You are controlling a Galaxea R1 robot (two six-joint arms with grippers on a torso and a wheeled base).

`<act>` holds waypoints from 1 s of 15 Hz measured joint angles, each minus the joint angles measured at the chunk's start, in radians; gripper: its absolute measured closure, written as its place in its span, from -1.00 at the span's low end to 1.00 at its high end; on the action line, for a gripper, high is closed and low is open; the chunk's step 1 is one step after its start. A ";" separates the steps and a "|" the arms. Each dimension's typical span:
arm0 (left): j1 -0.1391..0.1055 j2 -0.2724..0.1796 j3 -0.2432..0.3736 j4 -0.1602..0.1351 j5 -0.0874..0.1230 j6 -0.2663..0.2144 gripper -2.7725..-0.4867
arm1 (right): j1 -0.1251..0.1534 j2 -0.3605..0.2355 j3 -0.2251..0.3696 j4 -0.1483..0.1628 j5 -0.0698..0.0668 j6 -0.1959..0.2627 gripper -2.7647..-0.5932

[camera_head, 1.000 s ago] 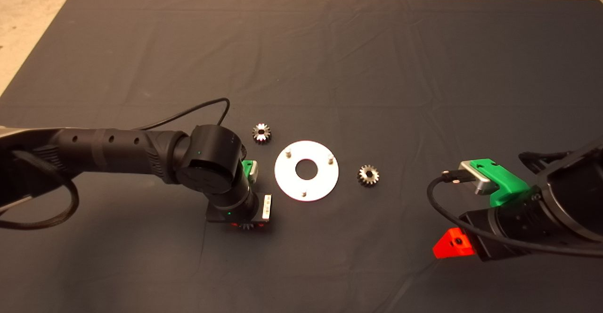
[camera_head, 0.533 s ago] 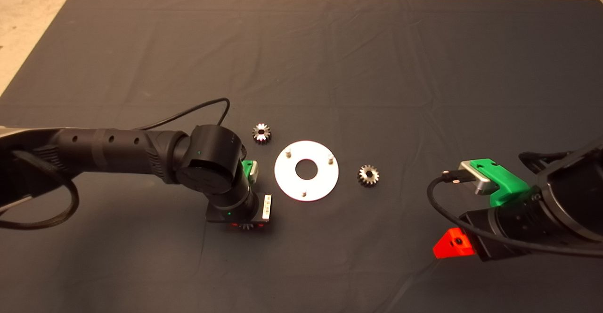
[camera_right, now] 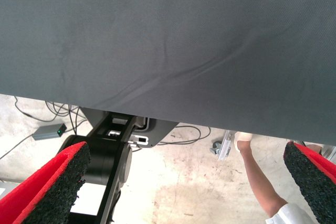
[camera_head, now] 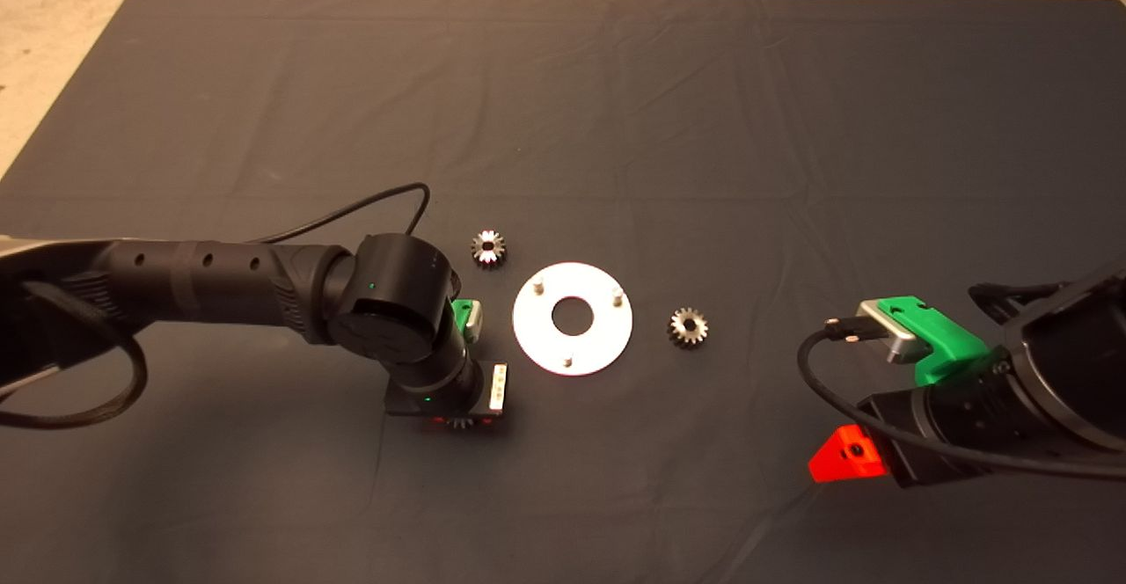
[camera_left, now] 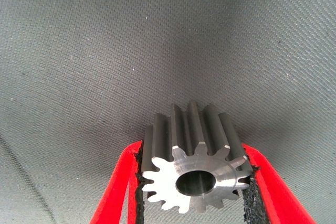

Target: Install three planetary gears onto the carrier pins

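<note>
Planetary gears [camera_head: 488, 248] [camera_head: 688, 327] flat on mat [camera_head: 616, 109] either side of disc [camera_head: 607, 338], pins [camera_head: 540, 283] apparently bare; third gear [camera_left: 197, 169] clamped between left gripper [camera_left: 194, 182] pads beside disc; right gripper [camera_right: 173, 192] spread wide, parked at mat's edge.

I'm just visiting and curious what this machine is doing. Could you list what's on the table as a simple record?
left gripper: shut on a gear, near side of the mat, left of the disc
right gripper: open, holds nothing, waiting at the right edge
disc: flat on the mat, three pins, all bare
loose gears: one beyond the disc's left side, one right of it
gears on pins: none yet
</note>
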 joint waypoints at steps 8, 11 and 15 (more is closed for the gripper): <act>-0.024 0.005 0.052 -0.004 -0.015 0.001 0.65 | -0.002 -0.054 0.000 0.000 0.000 0.000 -0.99; -0.081 0.016 0.063 -0.018 -0.015 -0.001 0.65 | -0.002 -0.076 0.000 0.000 0.000 0.000 -0.99; -0.128 0.072 0.063 -0.048 -0.012 -0.002 0.65 | -0.003 -0.087 0.000 0.000 0.000 -0.001 -0.99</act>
